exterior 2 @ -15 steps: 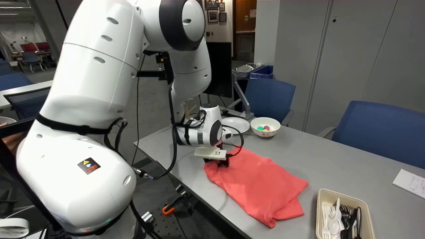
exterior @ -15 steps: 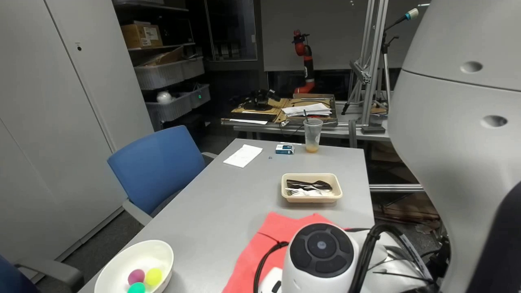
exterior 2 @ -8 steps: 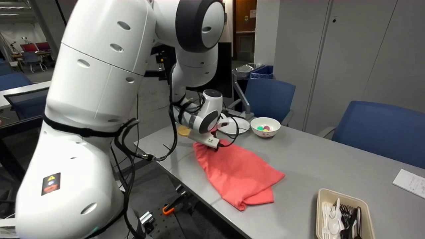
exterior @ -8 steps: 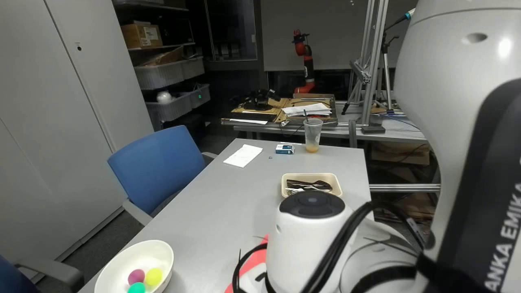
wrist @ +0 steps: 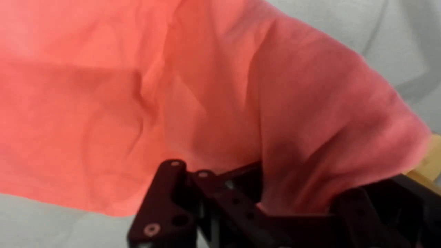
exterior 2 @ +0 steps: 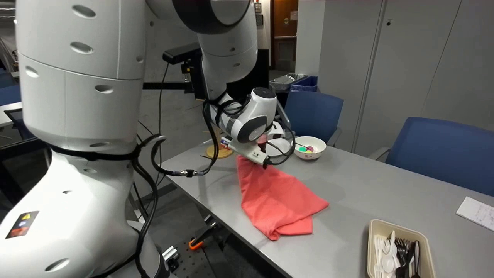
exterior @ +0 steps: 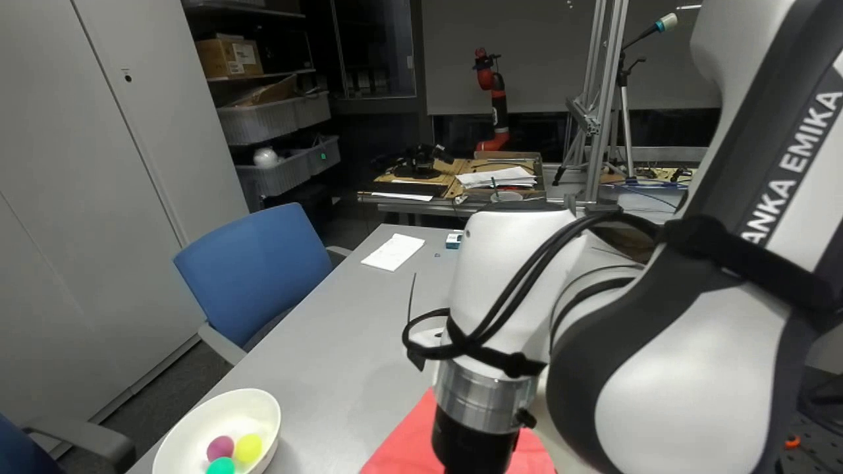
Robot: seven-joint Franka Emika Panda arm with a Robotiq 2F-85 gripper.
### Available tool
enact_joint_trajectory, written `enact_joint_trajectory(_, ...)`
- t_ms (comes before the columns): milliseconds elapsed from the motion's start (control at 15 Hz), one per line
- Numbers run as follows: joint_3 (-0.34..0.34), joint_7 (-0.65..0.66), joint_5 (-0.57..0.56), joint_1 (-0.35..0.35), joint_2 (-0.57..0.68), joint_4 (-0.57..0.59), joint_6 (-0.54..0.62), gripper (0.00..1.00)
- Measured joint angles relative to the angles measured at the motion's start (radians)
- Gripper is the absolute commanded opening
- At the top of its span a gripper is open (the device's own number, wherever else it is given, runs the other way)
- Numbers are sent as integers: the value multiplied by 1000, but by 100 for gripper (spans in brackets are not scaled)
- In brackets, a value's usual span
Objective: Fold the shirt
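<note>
One pincer [wrist: 293,194] grips one coral shirt [exterior 2: 279,200] by a bunched part; on the table [exterior 2: 370,185], three coloured balls [exterior: 222,450] lie in one white bowl [exterior: 176,440].

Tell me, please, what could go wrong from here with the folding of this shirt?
The gripper holds the shirt by one bunched part, so the cloth might slip out or crease. Much of the shirt lies on the table, so pulling may drag it instead of folding it. In an exterior view, the black cable loop appears near the plate and bowl; it might catch one, though the gap is unclear.
</note>
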Motion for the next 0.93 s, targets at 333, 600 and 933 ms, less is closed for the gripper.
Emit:
enact_joint_trajectory(333, -139, 19, 35, 44, -153, -150, 8, 0)
enact_joint_trajectory(600, -430, 107, -144, 223, -287, -266, 50, 25)
enact_joint_trajectory(933, -648, 365, -563, 302, -447, -310, -53, 56)
